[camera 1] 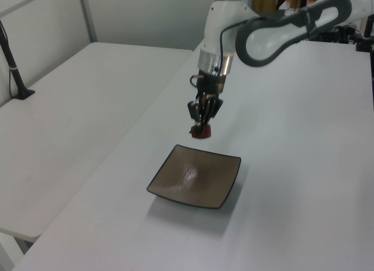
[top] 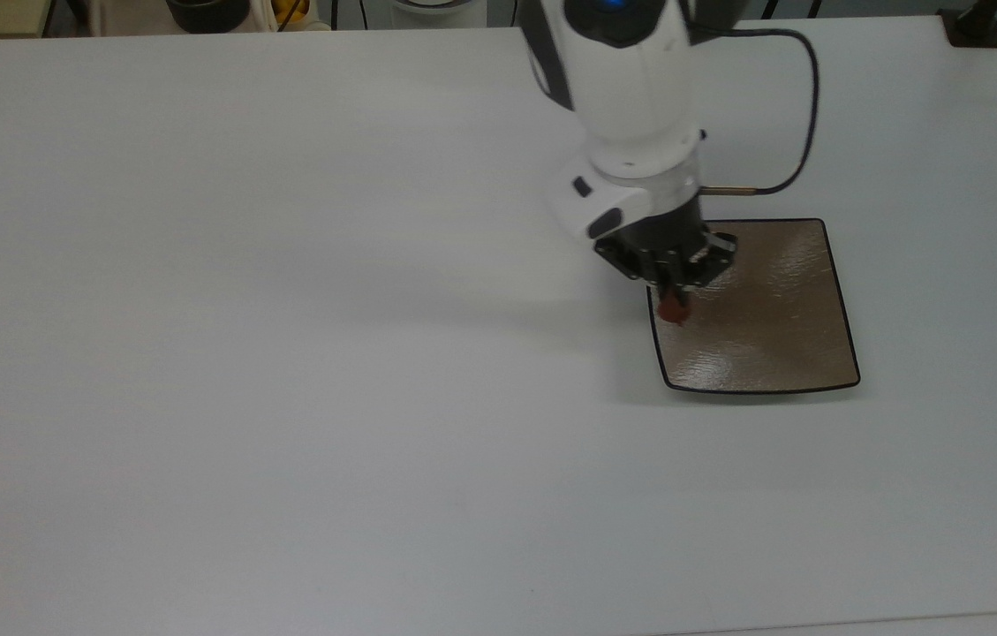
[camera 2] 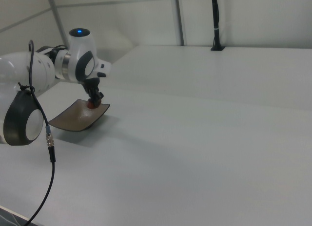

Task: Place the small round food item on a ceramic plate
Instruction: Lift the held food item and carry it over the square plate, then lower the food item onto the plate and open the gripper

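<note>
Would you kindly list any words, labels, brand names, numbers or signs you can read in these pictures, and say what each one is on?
There is no readable text.
The gripper and the white arm above it carry no legible lettering.
The small round food item and the ceramic plate are unmarked.
The white table bears no label or sign.
</note>
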